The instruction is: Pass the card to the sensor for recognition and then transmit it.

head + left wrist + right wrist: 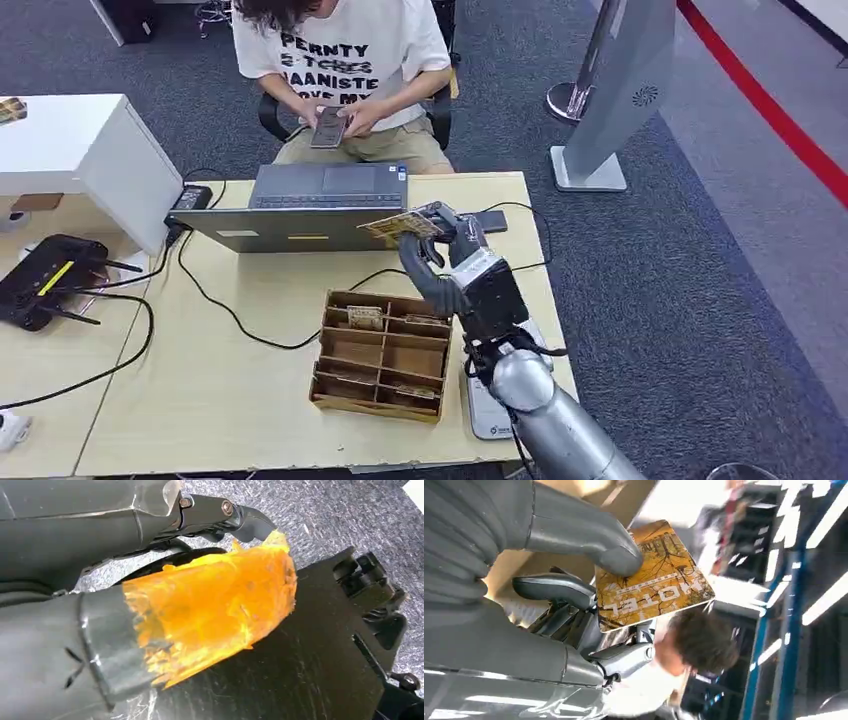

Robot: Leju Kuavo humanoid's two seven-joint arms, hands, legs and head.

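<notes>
The right hand (440, 245) pinches the hotel card (401, 225) between thumb and fingers, just beside the laptop (300, 210); card held roughly flat. Left hand (150, 620): state cannot be determined.

— Where is the head view looking from?
— High up, facing down over the table (250, 420). The right wrist view is sitting close behind the right hand (440, 255), sharing the card (400, 226) and seated person (345, 60).

- Tray (380, 352) is set on the table (230, 400), before the laptop (300, 205).
- Card (402, 225) is held above, behind the tray, by the right hand (440, 255).
- Person (345, 70) is seated behind the table.
</notes>
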